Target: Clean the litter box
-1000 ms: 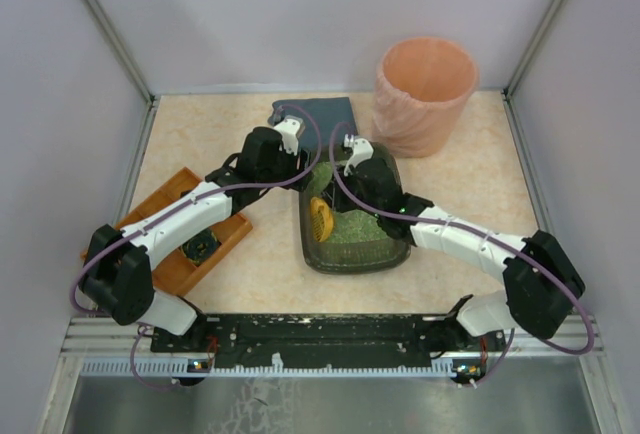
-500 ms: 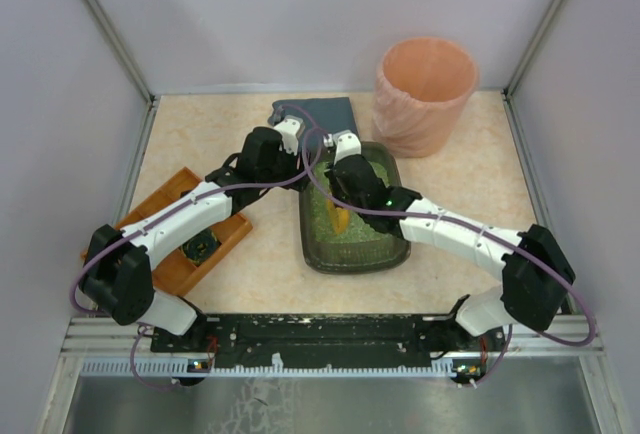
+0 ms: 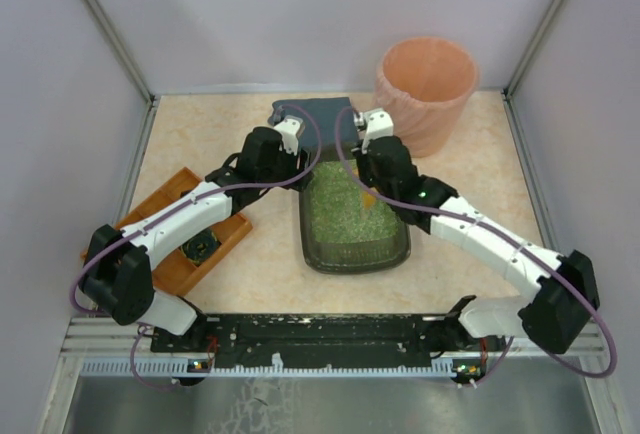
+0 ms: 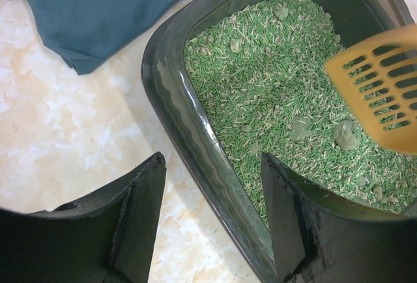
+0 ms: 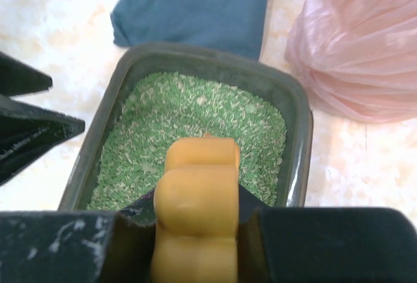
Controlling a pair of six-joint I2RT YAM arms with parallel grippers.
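The left gripper (image 4: pixel 212 165) is standing partly open, straddling the left wall of the litter box (image 4: pixel 176 100). One finger is hanging outside over the pale table (image 4: pixel 58 139) and the other is hovering above the litter. A strip of table is showing between the outer finger and the wall, so the jaws are not pinching the plastic. Just ahead of those fingers the dark grey-green box is holding a bed of green granular litter (image 4: pixel 260 81), and a few greyish-green clumps (image 4: pixel 345 134) are lying to the inner finger's right. The slotted yellow blade of a scoop (image 4: pixel 381 90) is hovering above that patch. The right gripper (image 5: pixel 195 231) is closed tight on the scoop's rounded orange handle, and the litter box is lying directly beyond and below its fingertips. To the right of that gripper, well past the box's far corner, a tall peach bin (image 3: pixel 410 124) is standing, lined with crinkled pink plastic (image 5: pixel 358 48) — what is inside cannot be made out. A blue cloth (image 3: pixel 320 114) is lying flat beyond both grippers, touching the far end of the box. Well back from the left gripper, under that arm, an orange-brown wooden tray (image 3: pixel 185 269) is holding a small dark object (image 3: pixel 203 247) too blurred to identify.
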